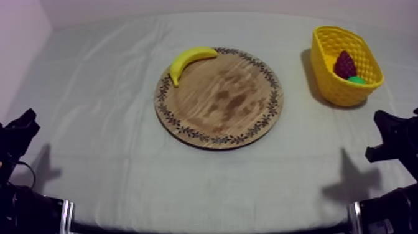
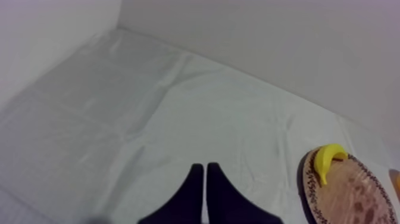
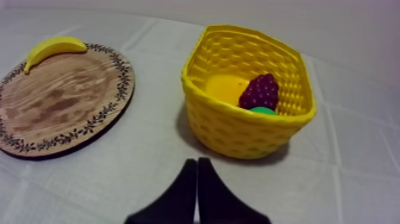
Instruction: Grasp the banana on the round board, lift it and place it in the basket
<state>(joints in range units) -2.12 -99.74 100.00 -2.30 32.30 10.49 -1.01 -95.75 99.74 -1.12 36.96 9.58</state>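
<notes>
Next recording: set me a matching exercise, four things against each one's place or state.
1. banana
2. bunch of grapes
3. left gripper
4. yellow basket

A. shut, over bare cloth
B. on the wooden board's far rim
C. right of the wooden board
D. inside the yellow basket

Pairs: 1-B, 2-D, 3-A, 4-C

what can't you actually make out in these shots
1. Right wrist and top views: in the yellow basket, a green thing is mostly hidden by the grapes and the basket's wall; its kind is unclear.
2. Right wrist view: a pale yellow patch beside the grapes could be the basket's floor or another fruit.
3. Left wrist view: the wooden board is cut off by the picture's edge; the banana on its rim shows whole.
</notes>
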